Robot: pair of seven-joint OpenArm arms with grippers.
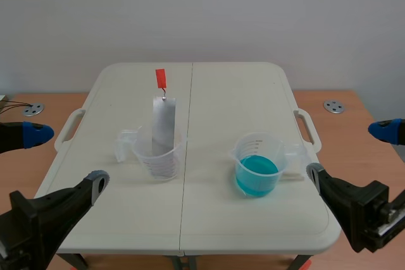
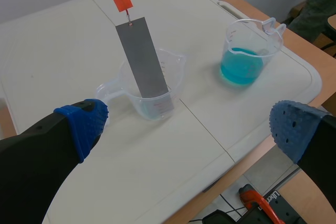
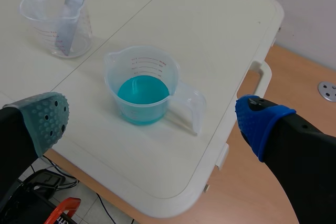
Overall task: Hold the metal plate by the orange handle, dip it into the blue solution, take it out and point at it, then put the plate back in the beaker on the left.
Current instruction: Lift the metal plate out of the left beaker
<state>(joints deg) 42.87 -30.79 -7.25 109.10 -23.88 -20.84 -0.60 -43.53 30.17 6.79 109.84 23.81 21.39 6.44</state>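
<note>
Scene view head-on over table [image 1: 234, 93], wrist views nearer, angled down — all share the blue beaker [image 1: 257, 165]

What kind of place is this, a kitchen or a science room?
Probably a robot test lab: two black robot arms flank a white table holding a beaker of blue solution and a metal plate standing in a clear beaker.
</note>
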